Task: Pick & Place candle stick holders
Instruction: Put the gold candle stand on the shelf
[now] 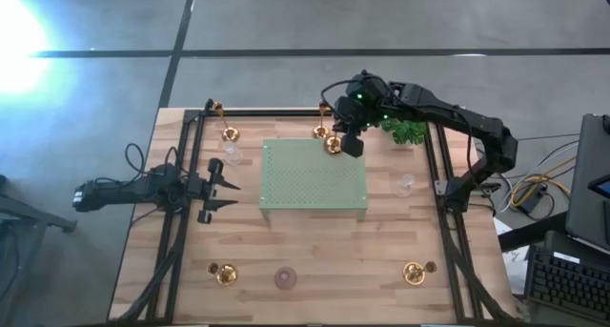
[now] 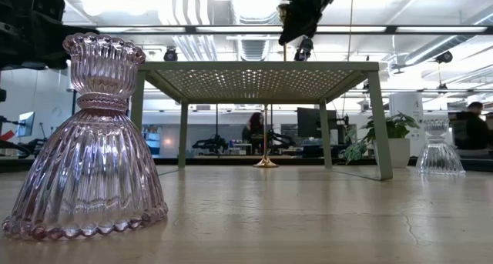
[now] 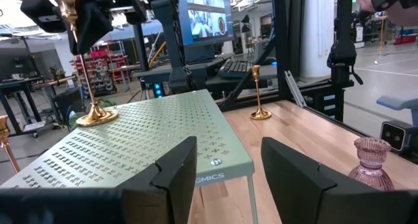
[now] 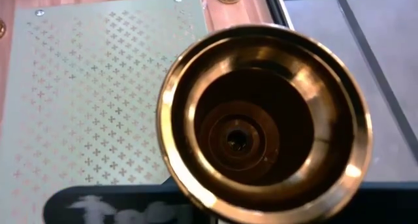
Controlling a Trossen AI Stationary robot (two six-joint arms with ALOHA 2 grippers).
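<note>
**Right arm setting a brass holder on the tray's far corner**

The right gripper [image 1: 349, 136] is hovering over the far right corner of the pale green perforated tray [image 1: 315, 189], and it is gripping the top of a brass candle stick holder [image 3: 91, 87]; its fingers are closing on the upper stem. In the left wrist view the holder's round base is sitting on the tray surface near that corner. The right wrist view is looking straight down into the held holder's cup [image 4: 264, 123] (filling most of the picture), with the tray below.

The left gripper [image 1: 217, 189] is waiting at the table's left side, just beside the tray's left edge, its fingers [image 3: 173, 175] standing apart and holding nothing.

Other holders are standing around the tray on the wooden table [image 1: 324, 260]:
- brass, far left corner [image 1: 215, 109]
- brass, far side just beyond the tray [image 1: 320, 131]
- brass, near left [image 1: 224, 273]
- brass, near right [image 1: 414, 272]
- pinkish glass, near middle [image 1: 284, 277]
- clear glass, left of the tray [image 1: 232, 153]
- clear glass, right of the tray [image 1: 406, 184]

A green leafy plant [image 1: 406, 130] is standing in a white pot at the far right, under the right arm.
</note>
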